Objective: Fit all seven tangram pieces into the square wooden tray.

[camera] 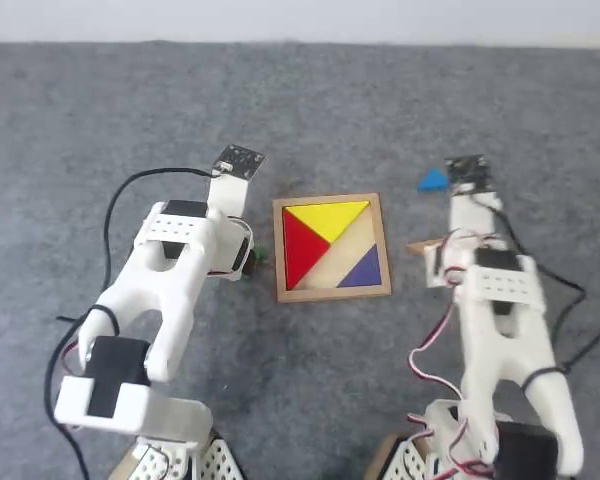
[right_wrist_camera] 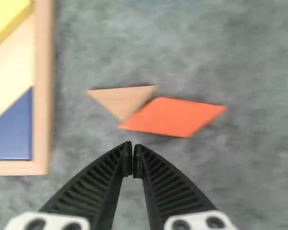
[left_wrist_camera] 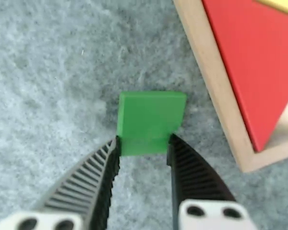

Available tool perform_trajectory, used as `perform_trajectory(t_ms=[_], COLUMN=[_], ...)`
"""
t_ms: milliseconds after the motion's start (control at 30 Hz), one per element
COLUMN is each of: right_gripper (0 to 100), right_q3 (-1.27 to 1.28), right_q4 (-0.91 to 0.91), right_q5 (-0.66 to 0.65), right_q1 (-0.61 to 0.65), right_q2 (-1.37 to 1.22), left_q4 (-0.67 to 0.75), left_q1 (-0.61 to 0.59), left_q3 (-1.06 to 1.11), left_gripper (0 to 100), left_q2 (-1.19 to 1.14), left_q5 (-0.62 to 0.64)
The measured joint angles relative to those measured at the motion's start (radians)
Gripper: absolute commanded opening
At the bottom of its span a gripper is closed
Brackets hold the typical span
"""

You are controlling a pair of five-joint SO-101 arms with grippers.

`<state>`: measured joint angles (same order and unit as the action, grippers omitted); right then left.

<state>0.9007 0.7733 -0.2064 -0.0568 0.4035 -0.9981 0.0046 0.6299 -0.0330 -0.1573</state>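
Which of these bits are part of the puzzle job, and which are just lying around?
Job: wooden tray; yellow triangle, red triangle, blue triangle inside it; green square; tan triangle; orange parallelogram; light-blue triangle.
Lying around: grey carpet.

The tray (camera: 279,250) lies mid-worktop (camera: 100,110). In it, a large triangle (camera: 328,218) lies along the far side, a second large triangle (camera: 300,250) along the left side, and a medium triangle (camera: 363,268) in the near right corner. The square piece (left_wrist_camera: 151,120) lies just left of the tray, gripped between the left gripper's (left_wrist_camera: 143,143) jaws. Right of the tray, the parallelogram (right_wrist_camera: 175,117) overlaps a small triangle (right_wrist_camera: 121,99). A loose triangle (camera: 433,180) lies farther toward the far edge.
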Motion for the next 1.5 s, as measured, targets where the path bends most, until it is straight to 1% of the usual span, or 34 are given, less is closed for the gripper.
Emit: perform_trajectory(t_ms=[100, 167, 267, 400, 467, 633, 800, 900, 1133, 1300, 1500], right_gripper=[12.1, 16.0, 18.9, 19.4, 19.4, 19.2, 19.1, 19.1, 19.0, 19.0, 19.1], right_q3=[-0.100, -0.199, -0.367, -0.549, -0.609, -0.710, -0.776, -0.799, -0.795, -0.743, -0.666], right_q4=[0.107, 0.203, 0.344, 0.453, 0.483, 0.512, 0.555, 0.571, 0.601, 0.500, 0.430], right_q5=[-0.074, -0.100, -0.129, -0.233, -0.327, -0.635, -0.936, -1.046, -1.217, -1.237, -1.240], right_q1=[-0.066, -0.091, -0.087, -0.035, 0.009, 0.097, 0.098, 0.097, 0.098, 0.097, 0.106], right_q2=[0.006, -0.005, -0.081, -0.259, -0.347, -0.522, -0.638, -0.686, -0.726, -0.723, -0.687], left_q4=[0.000, 0.000, 0.000, 0.000, 0.000, 0.000, 0.000, 0.014, 0.049, 0.051, 0.051], left_q1=[0.000, 0.000, -0.003, -0.003, -0.003, -0.002, -0.003, -0.003, -0.003, -0.003, -0.003], left_q3=[0.002, 0.020, 0.078, 0.130, 0.155, 0.206, 0.250, 0.276, 0.308, 0.308, 0.308], left_gripper=[14, 15, 16, 25, 26, 26, 26, 26, 26, 26, 26], left_q2=[0.006, 0.031, 0.100, 0.199, 0.236, 0.311, 0.396, 0.434, 0.459, 0.459, 0.459], left_q5=[0.000, 0.000, 0.000, 0.000, 0.000, -0.002, -0.002, -0.002, -0.003, -0.003, -0.003])
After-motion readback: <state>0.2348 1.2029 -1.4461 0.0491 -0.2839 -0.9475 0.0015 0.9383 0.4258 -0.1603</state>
